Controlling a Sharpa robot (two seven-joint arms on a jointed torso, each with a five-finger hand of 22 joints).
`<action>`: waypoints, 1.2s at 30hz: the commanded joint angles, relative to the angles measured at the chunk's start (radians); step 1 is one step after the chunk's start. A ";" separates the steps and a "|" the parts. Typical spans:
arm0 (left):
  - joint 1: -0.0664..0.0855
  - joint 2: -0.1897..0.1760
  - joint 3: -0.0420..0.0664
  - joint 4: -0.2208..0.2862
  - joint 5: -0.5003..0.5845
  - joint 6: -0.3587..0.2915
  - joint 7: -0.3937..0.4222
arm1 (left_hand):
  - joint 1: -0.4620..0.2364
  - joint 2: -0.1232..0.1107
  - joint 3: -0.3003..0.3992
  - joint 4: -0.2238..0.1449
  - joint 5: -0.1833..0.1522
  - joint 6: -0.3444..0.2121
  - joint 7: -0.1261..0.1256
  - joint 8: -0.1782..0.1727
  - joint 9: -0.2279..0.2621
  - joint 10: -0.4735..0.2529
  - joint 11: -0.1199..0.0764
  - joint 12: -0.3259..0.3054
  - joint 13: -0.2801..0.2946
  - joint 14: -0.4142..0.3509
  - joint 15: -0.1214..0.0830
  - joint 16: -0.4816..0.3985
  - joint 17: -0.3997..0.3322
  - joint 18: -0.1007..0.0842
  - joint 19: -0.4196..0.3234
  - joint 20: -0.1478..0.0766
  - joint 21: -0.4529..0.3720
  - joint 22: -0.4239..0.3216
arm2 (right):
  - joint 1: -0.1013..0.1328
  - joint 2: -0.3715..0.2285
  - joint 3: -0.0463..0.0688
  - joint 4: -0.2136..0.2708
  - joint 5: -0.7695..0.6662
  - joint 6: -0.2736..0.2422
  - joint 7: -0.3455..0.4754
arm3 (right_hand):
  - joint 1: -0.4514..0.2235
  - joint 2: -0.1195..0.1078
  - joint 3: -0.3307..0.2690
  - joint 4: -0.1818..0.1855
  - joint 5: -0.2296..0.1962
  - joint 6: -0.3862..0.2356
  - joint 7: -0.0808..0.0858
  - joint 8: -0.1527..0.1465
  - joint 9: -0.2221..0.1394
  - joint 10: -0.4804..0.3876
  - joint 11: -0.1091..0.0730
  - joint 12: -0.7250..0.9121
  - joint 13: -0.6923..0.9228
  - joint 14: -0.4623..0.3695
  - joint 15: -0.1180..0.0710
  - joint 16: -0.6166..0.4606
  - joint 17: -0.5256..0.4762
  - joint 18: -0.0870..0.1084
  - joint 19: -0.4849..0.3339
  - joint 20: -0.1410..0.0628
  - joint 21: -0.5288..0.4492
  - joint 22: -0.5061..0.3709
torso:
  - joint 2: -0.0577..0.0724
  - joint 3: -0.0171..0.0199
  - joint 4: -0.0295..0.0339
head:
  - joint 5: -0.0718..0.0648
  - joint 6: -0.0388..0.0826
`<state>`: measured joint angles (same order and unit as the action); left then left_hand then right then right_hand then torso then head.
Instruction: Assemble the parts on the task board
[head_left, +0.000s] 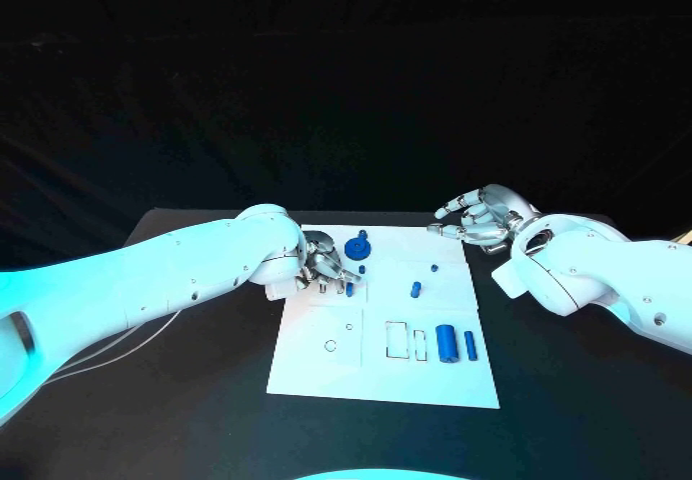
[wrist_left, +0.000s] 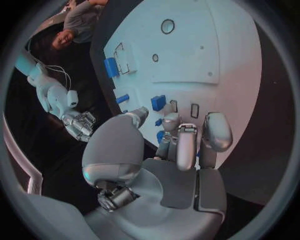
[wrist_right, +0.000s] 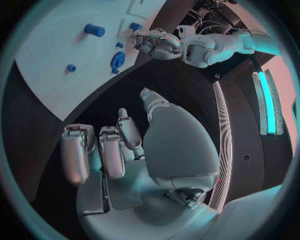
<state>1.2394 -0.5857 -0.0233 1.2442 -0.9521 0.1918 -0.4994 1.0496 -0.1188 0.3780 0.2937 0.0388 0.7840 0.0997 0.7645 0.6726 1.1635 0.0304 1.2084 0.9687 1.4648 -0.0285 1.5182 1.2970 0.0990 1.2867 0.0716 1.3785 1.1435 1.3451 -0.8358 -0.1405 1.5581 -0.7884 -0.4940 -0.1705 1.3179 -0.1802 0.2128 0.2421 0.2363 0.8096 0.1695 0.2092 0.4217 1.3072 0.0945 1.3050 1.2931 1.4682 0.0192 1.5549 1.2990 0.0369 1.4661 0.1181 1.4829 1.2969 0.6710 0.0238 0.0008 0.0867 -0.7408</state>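
Board (head_left: 325, 370): white, lay mid-table. Parts: blue gear (head_left: 358, 247) at its far edge; small peg (head_left: 415, 290) mid-board; two cylinders (head_left: 447, 343) lying side by side on its right half. Left hand (head_left: 320, 262): over the board's far-left corner, fingers curled by a small blue piece (head_left: 349, 289); whether it gripped the piece could not be told. Right hand (head_left: 483, 220): off the far-right corner, fingers loosely apart, holding nothing.

One white board (head_left: 378, 380) lies on the bench (head_left: 577, 400). Two hands: left (head_left: 320, 262), right (head_left: 483, 218). I count about six blue parts: a round gear-like piece (head_left: 358, 246), two cylinders (head_left: 447, 342) (head_left: 472, 345), and three small pegs (head_left: 415, 290) (head_left: 434, 267) (head_left: 349, 289).
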 joint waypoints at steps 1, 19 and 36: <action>0.002 0.008 -0.001 -0.004 -0.001 0.009 0.000 | -0.016 -0.002 -0.024 -0.002 0.010 -0.008 -0.003 0.007 0.018 0.003 -0.003 0.012 0.006 0.071 -0.002 0.019 0.200 -0.014 0.030 0.002 0.018 0.015 | 0.000 0.001 0.000 -0.001 -0.002 0.003 0.000 | 0.026 0.010 -0.003 0.021 0.014 -0.004 0.006 0.021 0.002 -0.015 -0.004 -0.004 -0.004 0.087 -0.006 -0.013 0.212 -0.010 0.054 -0.003 -0.020 0.203 | 0.000 -0.0005 0.0019 | -0.002 -0.002; 0.001 0.026 -0.011 -0.018 -0.001 0.028 -0.003 | 0.044 0.019 -0.015 -0.009 0.011 -0.005 -0.004 0.005 0.027 0.001 -0.003 0.015 0.010 0.071 -0.001 0.020 0.201 -0.014 0.028 0.004 0.020 0.018 | 0.000 0.004 0.000 -0.004 -0.002 0.009 -0.002 | 0.025 0.010 -0.002 0.023 0.014 -0.006 0.006 0.023 0.001 -0.016 -0.004 -0.005 -0.005 0.086 -0.006 -0.014 0.211 -0.009 0.054 -0.003 -0.022 0.202 | 0.001 -0.0013 0.0015 | -0.004 -0.009; 0.001 0.022 -0.011 -0.012 0.032 0.027 0.005 | 0.200 0.043 0.283 -0.113 0.011 -0.023 -0.019 0.035 0.099 0.005 -0.018 0.016 0.015 0.074 -0.015 0.023 0.209 -0.016 0.030 -0.005 0.028 0.034 | -0.002 0.012 0.000 -0.013 -0.004 0.022 -0.009 | 0.025 0.011 -0.001 0.025 0.015 -0.007 0.006 0.024 0.002 -0.015 -0.004 -0.004 -0.004 0.086 -0.006 -0.015 0.209 -0.009 0.053 -0.003 -0.023 0.201 | 0.000 -0.0004 0.0014 | -0.002 -0.014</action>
<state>1.2421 -0.5635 -0.0331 1.2288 -0.9261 0.2132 -0.4967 1.2188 -0.0722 0.5431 0.2097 0.0351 0.7632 0.1029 0.7664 0.7213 1.1632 0.0299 1.2084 0.9690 1.4647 -0.0291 1.5182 1.2970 0.0990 1.2886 0.0697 1.3900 1.1560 1.3442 -0.8250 -0.1406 1.5450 -0.7899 -0.4763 -0.1786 1.3179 -0.1803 0.2156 0.2450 0.2363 0.8034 0.1755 0.2093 0.4217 1.3071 0.0944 1.3050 1.2926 1.4682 0.0192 1.5549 1.2990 0.0369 1.4660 0.1181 1.4829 1.2969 0.6711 0.0233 0.0029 0.0835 -0.7542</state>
